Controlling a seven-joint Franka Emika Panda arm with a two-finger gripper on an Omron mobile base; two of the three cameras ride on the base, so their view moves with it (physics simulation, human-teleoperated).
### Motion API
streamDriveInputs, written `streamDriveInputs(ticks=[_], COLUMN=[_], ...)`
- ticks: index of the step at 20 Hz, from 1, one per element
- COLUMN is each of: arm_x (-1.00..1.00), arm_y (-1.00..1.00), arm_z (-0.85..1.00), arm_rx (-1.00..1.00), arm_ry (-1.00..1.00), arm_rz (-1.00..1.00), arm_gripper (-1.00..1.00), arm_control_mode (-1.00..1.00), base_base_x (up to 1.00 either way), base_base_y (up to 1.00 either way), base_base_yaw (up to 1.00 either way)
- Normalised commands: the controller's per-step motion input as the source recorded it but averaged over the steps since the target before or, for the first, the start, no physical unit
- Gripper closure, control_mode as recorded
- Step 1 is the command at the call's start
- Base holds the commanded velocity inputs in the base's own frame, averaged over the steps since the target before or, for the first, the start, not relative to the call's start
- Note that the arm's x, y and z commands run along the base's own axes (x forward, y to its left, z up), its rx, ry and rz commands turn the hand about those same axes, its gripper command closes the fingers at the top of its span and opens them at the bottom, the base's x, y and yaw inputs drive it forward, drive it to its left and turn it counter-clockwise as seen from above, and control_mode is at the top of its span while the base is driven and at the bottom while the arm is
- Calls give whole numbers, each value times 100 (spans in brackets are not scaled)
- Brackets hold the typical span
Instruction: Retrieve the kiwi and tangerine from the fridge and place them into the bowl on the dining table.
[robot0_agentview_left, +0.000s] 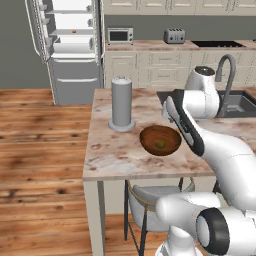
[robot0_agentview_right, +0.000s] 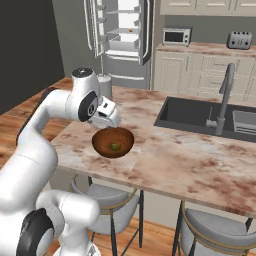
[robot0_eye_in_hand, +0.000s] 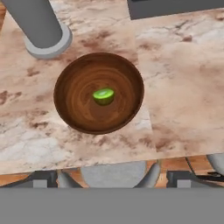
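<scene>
The glossy dark-brown wooden bowl (robot0_eye_in_hand: 98, 92) sits on the mottled beige-pink stone dining table (robot0_eye_in_hand: 175, 87); a green halved kiwi (robot0_eye_in_hand: 103, 96) lies at its centre; the two-finger gripper (robot0_eye_in_hand: 108, 177), released wide, hangs above it; a tiny orange tangerine (robot0_agentview_left: 74, 31) sits far behind on a shelf of the grey fridge (robot0_agentview_left: 70, 75).

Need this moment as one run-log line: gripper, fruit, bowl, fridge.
gripper: open, empty, above bowl | green kiwi half: in glossy dark-brown bowl | tiny orange tangerine: on fridge shelf | grey fridge: doors open

Flat, even rendered light throughout, with no clear source. The bowl (robot0_eye_in_hand: 99, 93) carries a soft sheen and faint inner shading; the grey cylinder (robot0_agentview_left: 121, 103) casts almost no shadow. All views look low-resolution, slightly soft and blocky, without edge distortion.
</scene>
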Motion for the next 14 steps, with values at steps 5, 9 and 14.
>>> streamDriveInputs(ticks=[5, 9, 14], arm_x=[-100, -90, -74], arm_y=[2, 0, 0], arm_z=[53, 52, 45], arm_rx=[-8, -5, -1], arm_ry=[-12, -8, -4], arm_rz=[0, 0, 0], arm_gripper=[-100, -100, -100], arm_control_mode=[-100, -100, -100], base_base_x=[0, 0, 0], base_base_y=[0, 0, 0], base_base_yaw=[0, 0, 0])
